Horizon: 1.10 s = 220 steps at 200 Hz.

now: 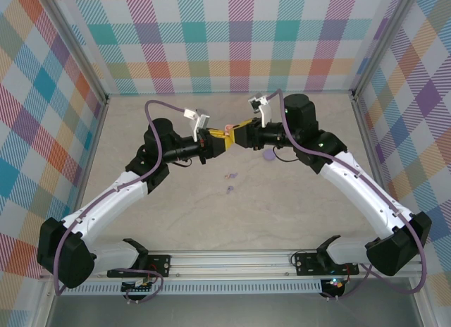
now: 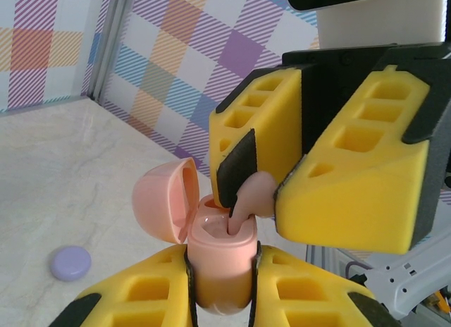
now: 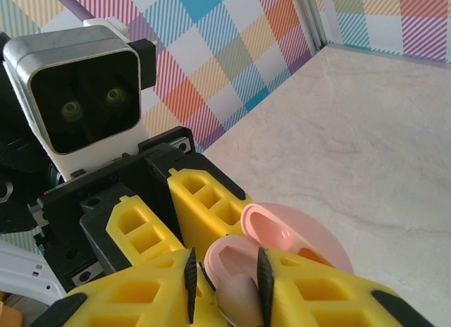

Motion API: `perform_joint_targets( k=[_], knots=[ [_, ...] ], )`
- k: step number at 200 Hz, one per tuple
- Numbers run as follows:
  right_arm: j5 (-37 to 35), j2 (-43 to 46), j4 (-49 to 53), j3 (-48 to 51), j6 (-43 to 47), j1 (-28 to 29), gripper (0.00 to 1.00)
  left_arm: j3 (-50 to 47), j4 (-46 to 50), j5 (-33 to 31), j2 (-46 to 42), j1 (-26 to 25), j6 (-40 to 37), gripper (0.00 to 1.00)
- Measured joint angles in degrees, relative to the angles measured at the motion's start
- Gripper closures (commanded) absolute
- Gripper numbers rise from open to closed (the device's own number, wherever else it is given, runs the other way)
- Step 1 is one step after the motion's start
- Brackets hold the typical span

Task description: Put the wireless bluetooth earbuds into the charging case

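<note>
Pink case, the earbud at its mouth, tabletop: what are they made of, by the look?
The pink case looks like moulded plastic, smooth satin, soft sheen on its open lid. The earbud seems similar pinkish plastic, smooth, faint gloss. The tabletop is matte with pale marble veining; likely laminate or print, real stone not ruled out.

We are seeing white-shelled arms (image 1: 116, 193) with black joints at lower left and right. Purple cables (image 1: 147, 114) are trailing along them; yellow pocketed fingers (image 2: 366, 193) are wearing black pads (image 2: 236, 161).
</note>
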State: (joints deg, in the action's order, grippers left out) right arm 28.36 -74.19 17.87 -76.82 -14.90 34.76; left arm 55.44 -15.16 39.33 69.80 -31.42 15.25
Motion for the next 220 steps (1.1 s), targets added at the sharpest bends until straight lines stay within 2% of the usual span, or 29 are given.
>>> perform_joint_targets(
  k=[92, 157, 220],
  knots=[
    [0.1, -1.0, 2.9, -3.0, 0.2, 0.3, 0.51, 0.0, -0.9, 0.6, 0.0, 0.0, -0.1, 0.96],
    [-2.6, -0.9, 3.9, -5.5, -0.7, 0.3, 0.49, 0.0, -1.0, 0.6, 0.0, 0.0, -1.9, 0.97],
    [-10.8, 2.7, 8.5, -5.4, -0.9, 0.4, 0.53, 0.0, 1.5, -0.5, -1.5, -0.1, -4.7, 0.97]
  ],
)
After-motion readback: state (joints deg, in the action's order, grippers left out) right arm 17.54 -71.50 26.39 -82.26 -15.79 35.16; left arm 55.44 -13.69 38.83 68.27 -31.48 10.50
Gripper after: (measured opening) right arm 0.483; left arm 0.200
